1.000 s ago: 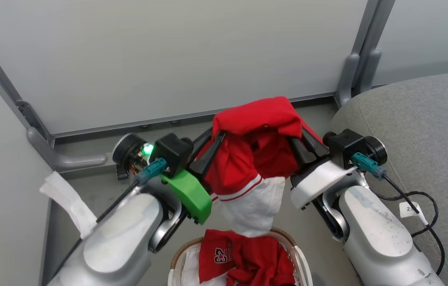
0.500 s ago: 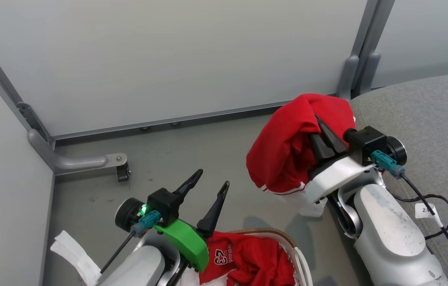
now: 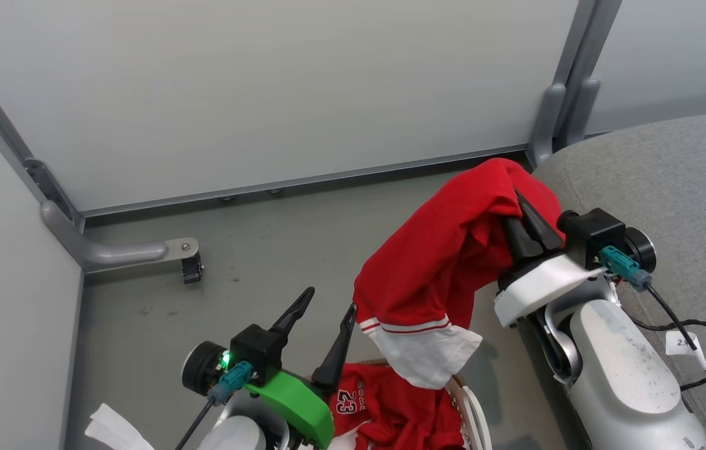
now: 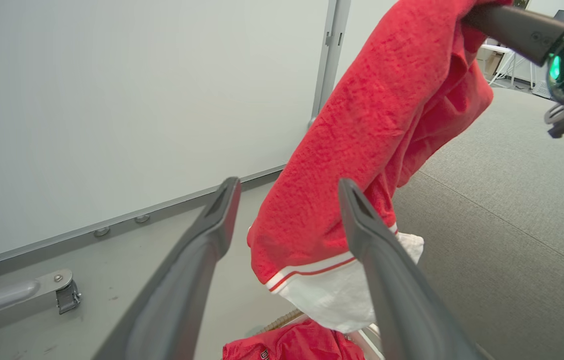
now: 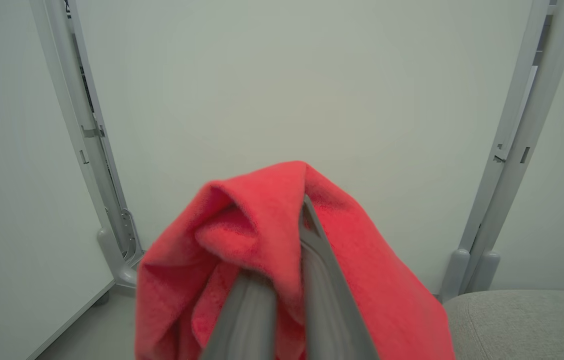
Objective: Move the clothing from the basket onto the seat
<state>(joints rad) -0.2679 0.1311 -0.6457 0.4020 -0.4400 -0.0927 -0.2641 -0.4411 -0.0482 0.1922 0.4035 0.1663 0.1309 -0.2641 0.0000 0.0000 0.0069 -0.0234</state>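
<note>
A red garment with a white panel and striped trim [image 3: 440, 275] hangs from my right gripper [image 3: 518, 200], which is shut on its upper fold beside the rounded edge of the grey seat [image 3: 671, 181]. The same garment [image 4: 361, 150] drapes in front of my left gripper [image 4: 286, 195], whose fingers stand wide open with nothing between them. My left gripper [image 3: 324, 306] is low, just left of the basket [image 3: 468, 406]. A second red garment marked "23" [image 3: 384, 406] lies in the basket. In the right wrist view the red cloth [image 5: 262, 235] is wrapped over my right gripper [image 5: 291, 225].
Pale partition panels [image 3: 265, 94] with grey posts [image 3: 562, 94] close off the back and left. A metal foot with a caster [image 3: 187, 262] sits on the grey floor [image 3: 252, 250]. A black cable [image 3: 696, 350] trails from my right arm over the seat.
My left gripper let go of the garment, opened wide and dropped down beside the basket. My right gripper carried the garment rightward to the seat's edge, where it now hangs longer.
</note>
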